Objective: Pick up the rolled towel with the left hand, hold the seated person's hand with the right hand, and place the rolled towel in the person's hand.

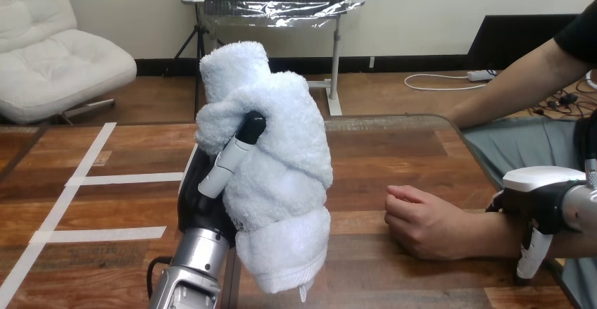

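My left hand (pixel 203 207) holds the white rolled towel (pixel 285 161) upright, raised above the table's near left. One black-and-white finger (pixel 236 150) is curled across the towel's front, and the towel hides the other fingers. The person's hand (pixel 422 221) rests on the table at the right as a loose fist, knuckles toward the towel. My right hand (pixel 541 193) lies over the person's wrist, its white shell on top and its thumb (pixel 528 256) reaching down the wrist's near side. A gap of bare table separates the towel from the person's hand.
The wooden table (pixel 394 154) runs back to a rounded far edge (pixel 394 119). White tape strips (pixel 105 179) mark the surface at the left. The person's forearm (pixel 514 87) comes in from the upper right.
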Tool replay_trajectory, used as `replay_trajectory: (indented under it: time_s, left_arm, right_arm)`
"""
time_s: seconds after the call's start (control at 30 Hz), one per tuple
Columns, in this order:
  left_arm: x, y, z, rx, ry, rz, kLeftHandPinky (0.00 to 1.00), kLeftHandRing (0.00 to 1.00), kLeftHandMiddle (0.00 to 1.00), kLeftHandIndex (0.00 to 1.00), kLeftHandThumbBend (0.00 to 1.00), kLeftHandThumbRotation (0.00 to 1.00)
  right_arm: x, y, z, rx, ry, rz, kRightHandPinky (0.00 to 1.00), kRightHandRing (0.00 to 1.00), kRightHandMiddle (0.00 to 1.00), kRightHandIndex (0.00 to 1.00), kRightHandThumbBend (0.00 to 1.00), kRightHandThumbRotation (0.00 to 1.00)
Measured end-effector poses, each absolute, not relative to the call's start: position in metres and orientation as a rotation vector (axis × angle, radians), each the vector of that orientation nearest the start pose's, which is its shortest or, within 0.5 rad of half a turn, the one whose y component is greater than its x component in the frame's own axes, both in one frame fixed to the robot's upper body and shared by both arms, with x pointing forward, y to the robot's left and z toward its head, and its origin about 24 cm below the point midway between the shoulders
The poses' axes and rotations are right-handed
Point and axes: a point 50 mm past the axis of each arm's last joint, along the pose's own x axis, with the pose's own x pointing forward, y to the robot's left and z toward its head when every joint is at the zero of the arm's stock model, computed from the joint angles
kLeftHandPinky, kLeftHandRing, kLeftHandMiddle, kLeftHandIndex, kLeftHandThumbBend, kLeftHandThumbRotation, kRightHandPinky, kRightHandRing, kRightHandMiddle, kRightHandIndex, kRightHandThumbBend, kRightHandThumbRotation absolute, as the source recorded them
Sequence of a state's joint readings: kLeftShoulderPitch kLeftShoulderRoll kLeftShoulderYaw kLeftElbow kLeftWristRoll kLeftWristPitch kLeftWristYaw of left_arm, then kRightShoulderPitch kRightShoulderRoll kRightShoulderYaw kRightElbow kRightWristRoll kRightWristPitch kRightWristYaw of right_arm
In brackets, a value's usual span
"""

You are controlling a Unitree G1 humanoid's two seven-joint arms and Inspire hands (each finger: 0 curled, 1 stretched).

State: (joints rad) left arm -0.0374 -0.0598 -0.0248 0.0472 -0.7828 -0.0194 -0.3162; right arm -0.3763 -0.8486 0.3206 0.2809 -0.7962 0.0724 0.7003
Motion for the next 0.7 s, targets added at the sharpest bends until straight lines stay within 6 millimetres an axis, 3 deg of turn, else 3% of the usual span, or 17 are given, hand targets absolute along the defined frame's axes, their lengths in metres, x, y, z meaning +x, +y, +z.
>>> replay_trajectory:
  time_s: [0.37,0.7]
  left_arm:
    - [0.2579,0.1188,0.0535,-0.835,-0.131,-0.322,0.28,0.36,0.42,0.50,0.70,0.00]
    - [0.2579,0.1189,0.0534,-0.835,-0.131,-0.321,0.29,0.36,0.42,0.50,0.70,0.00]
  right_arm:
    - [0.3006,-0.2699,0.0781,-1.604,0.607,0.579,0.56,0.65,0.73,0.77,0.76,0.00]
    - [0.3008,-0.2686,0.0773,-1.600,0.597,0.580,0.35,0.44,0.55,0.69,0.76,0.00]
